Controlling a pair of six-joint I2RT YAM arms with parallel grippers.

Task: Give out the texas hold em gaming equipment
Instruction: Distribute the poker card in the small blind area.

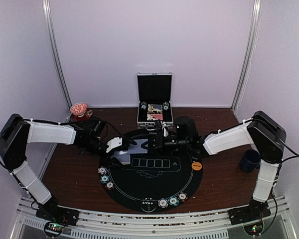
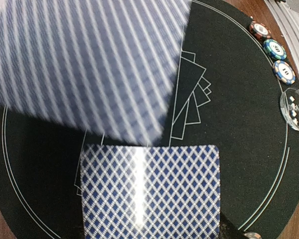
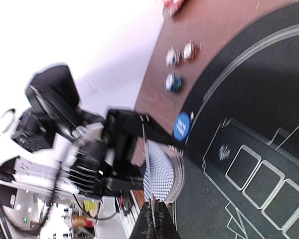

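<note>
Centre of the overhead view: the left gripper [image 1: 120, 145] clamps the deck [image 2: 149, 191], while the right gripper [image 3: 154, 219], fingers pressed together, pinches one card [image 2: 89, 64] by its edge. With so thin a hold, the card could slip onto the mat [image 1: 149, 186] or drag a second card along.

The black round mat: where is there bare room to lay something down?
Bare mat lies between the printed card boxes and the near-edge chips. Crowded at the far rim, where left gripper and right gripper meet over cards.
</note>
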